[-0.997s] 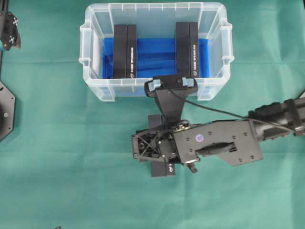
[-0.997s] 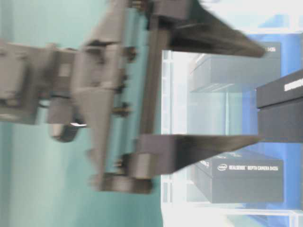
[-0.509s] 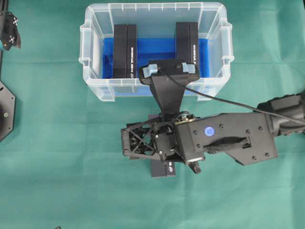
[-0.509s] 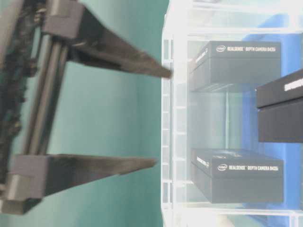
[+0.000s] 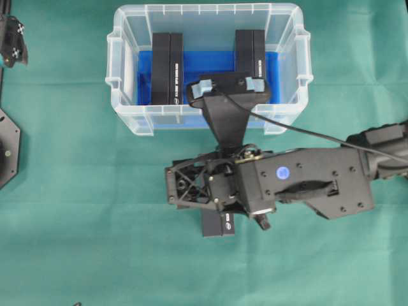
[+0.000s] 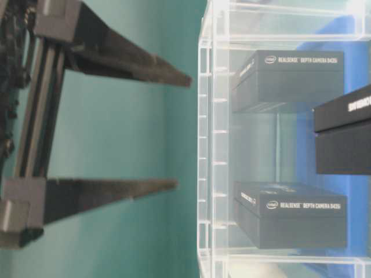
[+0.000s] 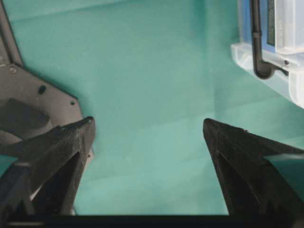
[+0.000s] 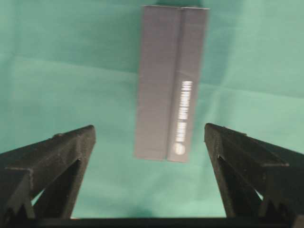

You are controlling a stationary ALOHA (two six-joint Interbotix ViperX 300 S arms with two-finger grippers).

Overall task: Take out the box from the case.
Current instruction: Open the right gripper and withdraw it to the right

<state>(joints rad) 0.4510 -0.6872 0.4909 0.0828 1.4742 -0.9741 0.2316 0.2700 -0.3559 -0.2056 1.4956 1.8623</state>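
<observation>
On the green cloth (image 5: 76, 210), the right gripper (image 8: 149, 142), jaws wide, has lifted off the black box (image 8: 171, 80); the case (image 5: 127, 121) apparently keeps two boxes.

We see two dark boxes standing in the case (image 5: 127, 121), one box (image 5: 167, 69) at the left, the other (image 5: 250, 57) at the right, with a bare blue strip (image 5: 209, 64) between them wide enough for a hand. The right hand (image 5: 191, 188), fingers spread wide, hangs over a third box (image 8: 171, 80) lying on the bench (image 5: 76, 210) in front of the case. Its wrist camera (image 5: 228, 88) overhangs the case's near rim. The bench left of the case lies free.
</observation>
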